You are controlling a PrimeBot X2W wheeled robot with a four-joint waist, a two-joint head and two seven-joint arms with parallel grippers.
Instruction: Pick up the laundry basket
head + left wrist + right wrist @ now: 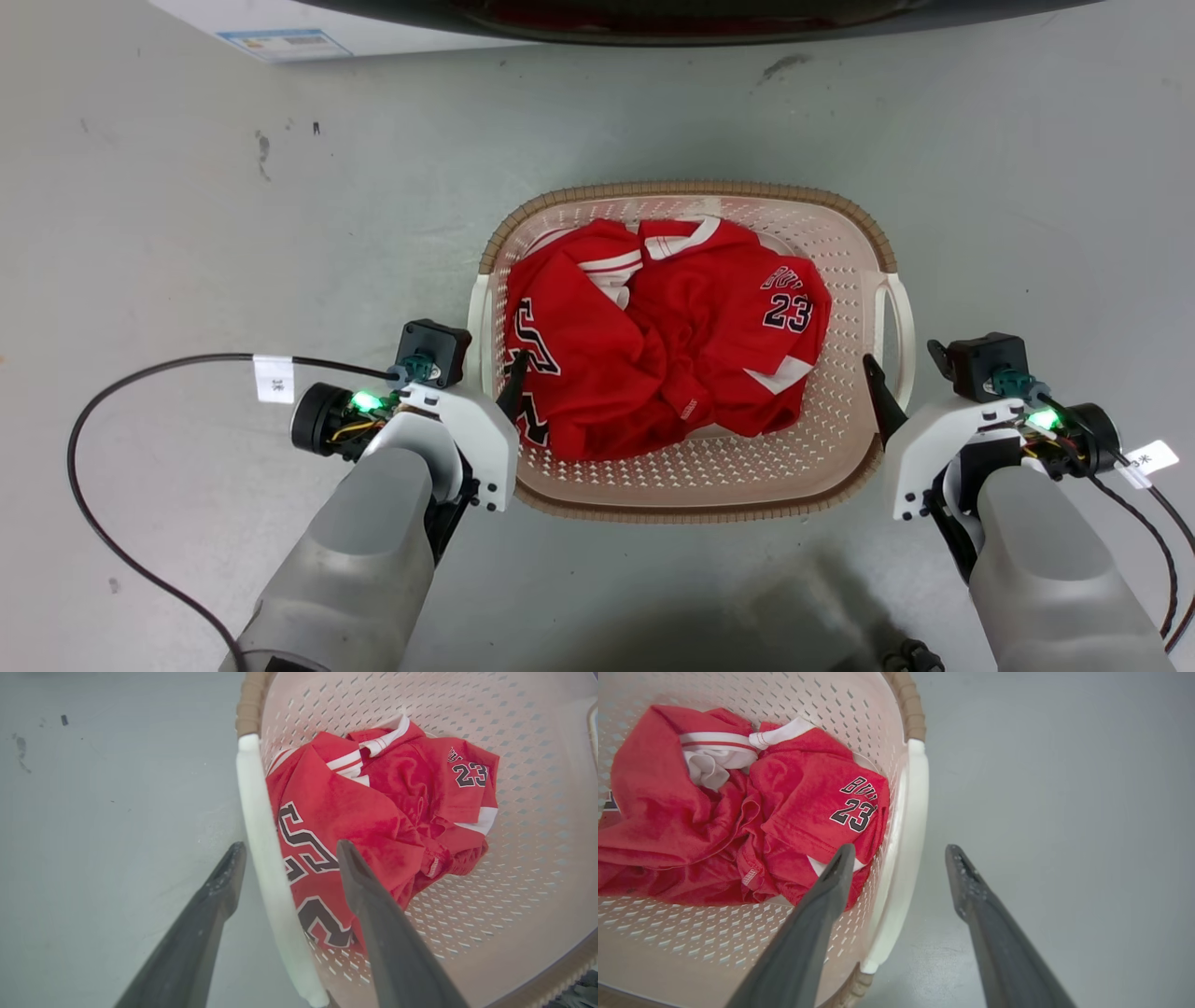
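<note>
jk: Left gripper (pixel 290 847) is sitting wide open, holding nothing — one finger outside over the floor (pixel 233 233), one inside, left handle (pixel 261 835) running between them. Right gripper (pixel 900 849) is doing the same at the right handle (pixel 906 835).
ro: Where's the laundry basket (pixel 686 189) sitting?
jk: On the floor, centred between both arms, red jersey (pixel 653 345) bunched inside. I'm guessing it's going to lift light; thin perforated plastic, so the walls are probably flexing under a squeeze. Handles are looking smooth, maybe slippery — I'm betting on clamping both mid-span and raising level.
ro: Anything we're not seeing?
jk: Handle undersides, and whether the fingers are hanging at handle height or above it. Jersey is covering much of the bottom. White appliance (pixel 280 28) is getting cut off at the top edge.
</note>
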